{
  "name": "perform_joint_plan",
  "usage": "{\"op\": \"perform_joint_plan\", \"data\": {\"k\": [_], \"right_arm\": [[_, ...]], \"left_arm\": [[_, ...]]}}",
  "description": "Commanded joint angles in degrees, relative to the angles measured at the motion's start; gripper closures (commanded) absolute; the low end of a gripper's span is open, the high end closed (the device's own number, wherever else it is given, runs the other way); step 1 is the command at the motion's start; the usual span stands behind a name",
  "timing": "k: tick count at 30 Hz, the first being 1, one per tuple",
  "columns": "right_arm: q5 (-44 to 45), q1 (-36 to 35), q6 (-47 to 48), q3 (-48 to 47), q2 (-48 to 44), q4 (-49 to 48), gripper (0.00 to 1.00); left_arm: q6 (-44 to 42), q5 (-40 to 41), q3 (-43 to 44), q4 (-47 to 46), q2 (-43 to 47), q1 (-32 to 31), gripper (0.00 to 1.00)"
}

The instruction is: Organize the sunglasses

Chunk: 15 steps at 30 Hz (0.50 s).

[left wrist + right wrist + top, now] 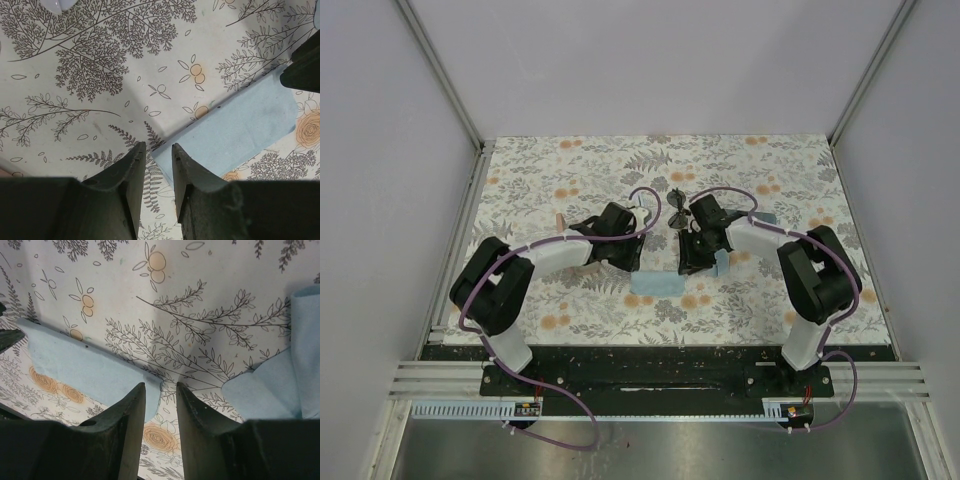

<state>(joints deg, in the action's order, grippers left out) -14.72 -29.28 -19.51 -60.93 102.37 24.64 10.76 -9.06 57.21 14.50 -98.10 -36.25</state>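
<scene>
The dark-framed sunglasses lie on the floral table between the two wrists, just behind both grippers. I cannot make out the white-framed pair; only a white scrap shows at the top edge of the left wrist view. My left gripper hangs low over the table, jaws a little apart and empty, above the corner of a flat light blue cloth. My right gripper is also slightly open and empty, over the other end of that cloth.
The flat cloth lies between the grippers at the table's middle. A second, rumpled light blue cloth lies just right of my right gripper. A pink sliver shows behind my left forearm. Walls enclose the table.
</scene>
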Motion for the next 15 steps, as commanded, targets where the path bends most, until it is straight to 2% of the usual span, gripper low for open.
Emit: {"op": "perform_joint_plan", "data": {"k": [1, 6, 11, 15], "right_arm": [[-1.1, -1.0, 1.3, -2.8, 1.3, -1.4, 0.61], [-1.5, -1.7, 1.5, -3.1, 2.3, -1.4, 0.7], [-1.8, -2.3, 1.5, -3.0, 2.7, -1.4, 0.73], [-1.9, -2.3, 1.5, -3.0, 3.0, -1.4, 0.83]], "left_arm": [[-0.4, -0.9, 0.5, -1.2, 0.4, 0.5, 0.69], [4.5, -2.5, -0.9, -2.0, 5.2, 3.5, 0.68], [8.6, 5.8, -1.3, 0.3, 9.7, 7.2, 0.67], [12.0, 11.9, -1.1, 1.1, 9.5, 9.8, 0.63]]}}
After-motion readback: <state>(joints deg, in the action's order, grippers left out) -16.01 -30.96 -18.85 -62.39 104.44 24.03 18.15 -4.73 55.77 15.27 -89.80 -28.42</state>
